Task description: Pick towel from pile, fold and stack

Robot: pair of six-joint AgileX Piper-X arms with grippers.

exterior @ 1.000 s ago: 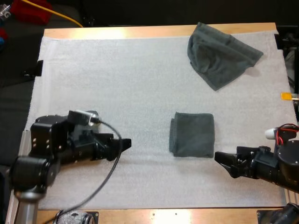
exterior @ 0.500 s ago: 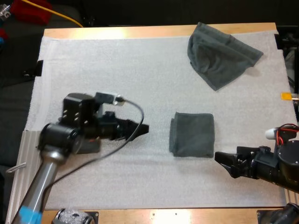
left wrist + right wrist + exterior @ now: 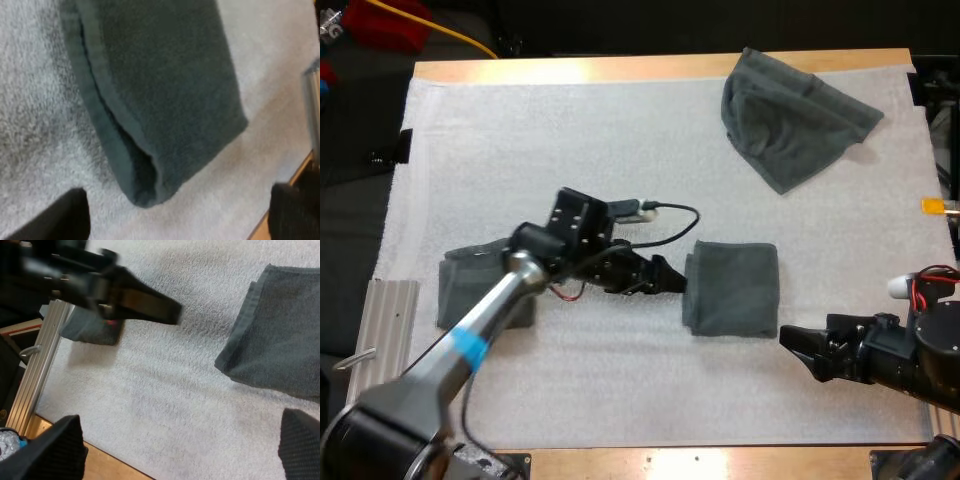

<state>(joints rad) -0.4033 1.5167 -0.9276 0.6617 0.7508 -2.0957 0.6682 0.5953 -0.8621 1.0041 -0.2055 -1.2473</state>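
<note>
Travel: left gripper [image 3: 672, 280] has swung in to the left edge of the folded towel [image 3: 735, 290], fingers apart (nothing gripped), probably to grasp it; right gripper [image 3: 800, 350] waits released beside it.

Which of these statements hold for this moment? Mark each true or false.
1. The left tool is at the left edge of the folded towel. True.
2. The left tool is shut on that towel. False: its fingers stand apart, not pressing on it.
3. The crumpled towel lies at the far right of the mat. True.
4. The right tool holds the crumpled towel. False: it is open, near the folded towel's near right corner.
5. Only one folded towel lies on the mat. False: a second folded towel lies at the left, partly under the left arm.
</note>
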